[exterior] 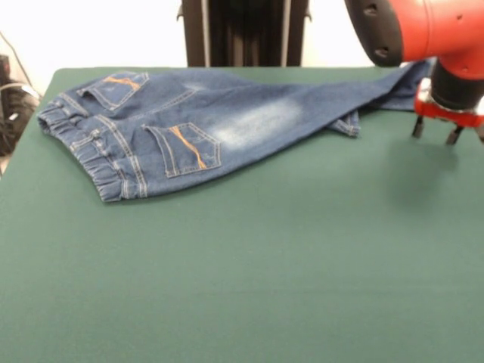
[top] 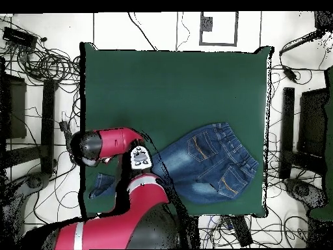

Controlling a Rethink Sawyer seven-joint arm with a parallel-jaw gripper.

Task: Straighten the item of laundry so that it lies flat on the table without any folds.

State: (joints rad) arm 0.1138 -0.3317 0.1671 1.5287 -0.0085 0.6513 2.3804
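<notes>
The blue denim jeans (exterior: 204, 121) lie along the far side of the green table (exterior: 242, 272). The gathered waistband is at the left and the orange-stitched back pockets face up. One leg ends in a hem near the middle right; the other runs on behind the arm. My gripper (exterior: 435, 133) hangs open and empty just above the table at the right, beside the far leg's end. In the overhead view the jeans (top: 211, 163) lie near the table's (top: 162, 84) bottom right edge. The red arm (top: 110, 143) crosses one leg and hides the gripper.
The robot's black pedestal (exterior: 242, 30) stands behind the table's far edge. Cables (top: 45, 65) and dark stands (top: 286, 130) ring the table on the floor. Bare green cloth fills the near half of the table in the front view.
</notes>
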